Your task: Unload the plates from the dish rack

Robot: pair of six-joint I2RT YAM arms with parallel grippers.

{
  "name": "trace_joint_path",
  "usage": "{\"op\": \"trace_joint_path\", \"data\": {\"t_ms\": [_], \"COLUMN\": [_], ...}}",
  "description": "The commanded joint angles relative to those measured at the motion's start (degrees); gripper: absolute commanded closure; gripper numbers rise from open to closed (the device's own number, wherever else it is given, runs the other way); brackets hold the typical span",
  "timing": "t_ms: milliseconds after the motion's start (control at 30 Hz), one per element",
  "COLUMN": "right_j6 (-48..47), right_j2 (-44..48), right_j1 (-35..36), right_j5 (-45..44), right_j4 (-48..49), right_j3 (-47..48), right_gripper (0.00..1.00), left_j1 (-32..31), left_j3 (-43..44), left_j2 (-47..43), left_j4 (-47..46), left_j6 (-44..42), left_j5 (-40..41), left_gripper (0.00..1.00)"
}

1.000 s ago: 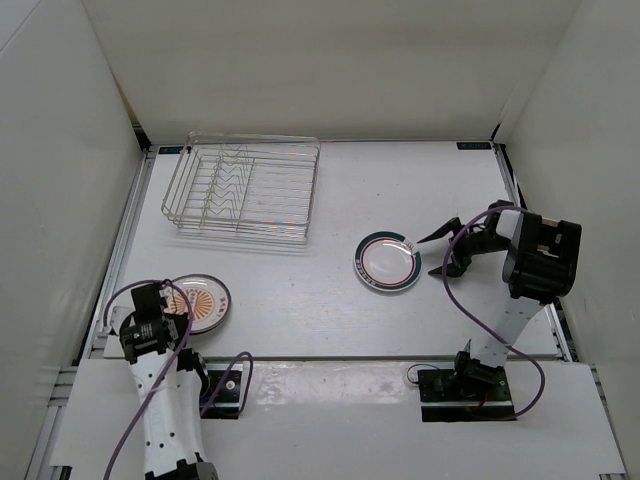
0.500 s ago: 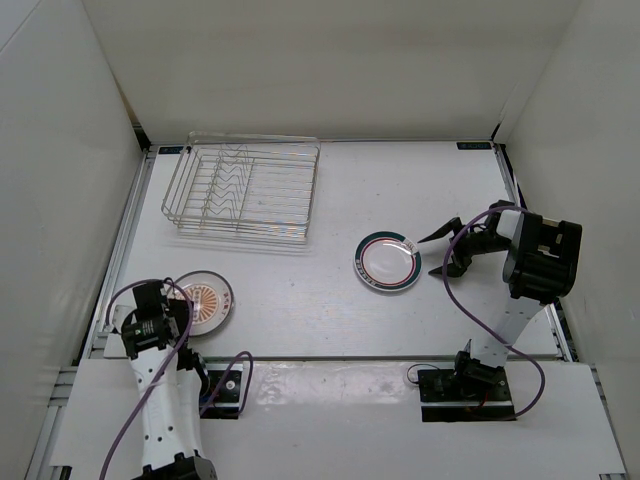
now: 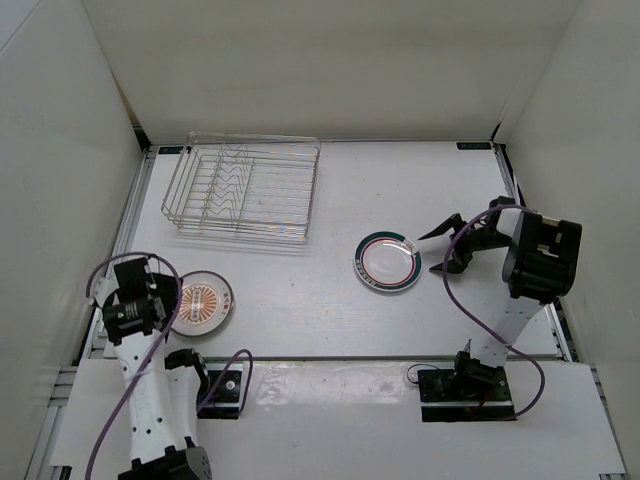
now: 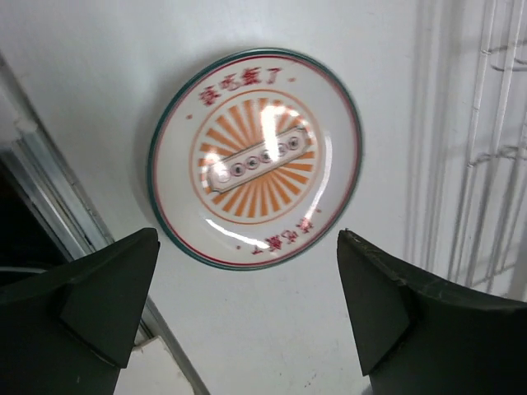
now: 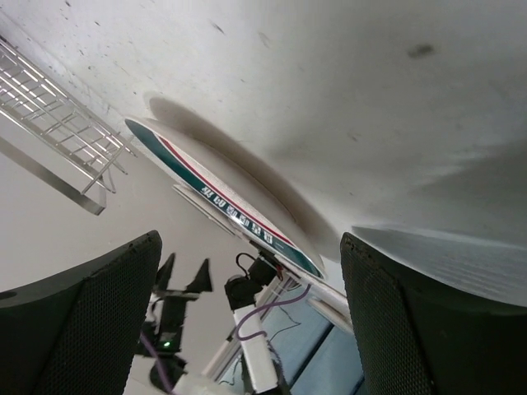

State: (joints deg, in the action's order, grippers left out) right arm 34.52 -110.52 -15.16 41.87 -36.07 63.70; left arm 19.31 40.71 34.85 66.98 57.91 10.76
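Note:
The dish rack point(image 3: 240, 190) stands at the back left with nothing in it; its wires also show at the right edge of the left wrist view point(image 4: 486, 140). An orange-sunburst plate point(image 3: 205, 303) point(image 4: 255, 156) lies flat on the table at the front left. My left gripper point(image 3: 152, 297) point(image 4: 247, 239) is open just to the near-left of it, fingers apart and touching nothing. A green-rimmed plate point(image 3: 387, 261) point(image 5: 222, 202) lies flat mid-table. To its right, my right gripper point(image 3: 435, 252) point(image 5: 247, 239) is open and apart from that plate.
White walls enclose the table on three sides. A metal rail point(image 4: 58, 197) runs along the table's left edge close to the left gripper. The arms' bases and purple cables point(image 3: 470, 300) sit along the near edge.
My left gripper has opened, let go of the sunburst plate and drawn back to the left, uncovering the plate. The right arm has not moved.

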Motion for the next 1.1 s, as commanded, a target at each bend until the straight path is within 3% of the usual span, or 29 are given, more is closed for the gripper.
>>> {"op": "trace_joint_path", "data": {"t_ms": [0,100,200,433,600,667,700,867,1000,1067], "right_j6": [-1.4,-2.9,-3.8,-3.3,-3.5,-4.1,-4.9,-5.5,-1.9,0.0], "right_j2": [-1.3,-2.6,-3.8,-5.8,-4.9,-3.7,-3.3,2.6,6.2,7.1], "right_j1": [0.7,1.4,2.4,8.6,10.8,10.7,10.6,10.0,8.7,7.6], "right_j5": [-0.9,-1.3,-0.8,1.5,0.6,-1.1,-3.3,-13.2,-27.5,-30.4], "right_j4": [-1.1,-1.6,-1.0,1.1,0.3,-1.9,-2.7,-9.4,-16.9,-23.0], "right_j3": [2.7,3.2,3.1,4.5,4.8,5.3,6.1,11.4,19.6,24.3], "right_gripper": [0.1,0.1,0.11,0.21,0.21,0.16,0.1,0.1,0.1,0.1], "left_j1": [0.2,0.0,0.0,-0.2,0.3,0.0,0.1,0.1,-2.0,-2.9], "left_j3": [7.5,11.5,13.6,11.3,11.6,11.9,12.0,13.4,12.6,12.8], "left_j2": [4.3,9.7,12.0,8.4,7.9,7.6,7.5,6.3,3.9,2.6], "left_j4": [-1.8,-7.8,-7.3,-9.9,-8.8,-9.3,-9.3,-8.3,-8.3,-8.0], "left_j6": [-10.4,-19.1,-21.9,-25.6,-32.7,-37.7,-39.9,-41.8,-42.2,-42.5], "left_j5": [-3.4,-8.5,-9.8,-13.1,-16.6,-21.6,-24.6,-30.6,-29.5,-29.7], "left_gripper": [0.0,0.0,0.0,0.0,0.0,0.0,0.0,0.0,0.0,0.0]}}
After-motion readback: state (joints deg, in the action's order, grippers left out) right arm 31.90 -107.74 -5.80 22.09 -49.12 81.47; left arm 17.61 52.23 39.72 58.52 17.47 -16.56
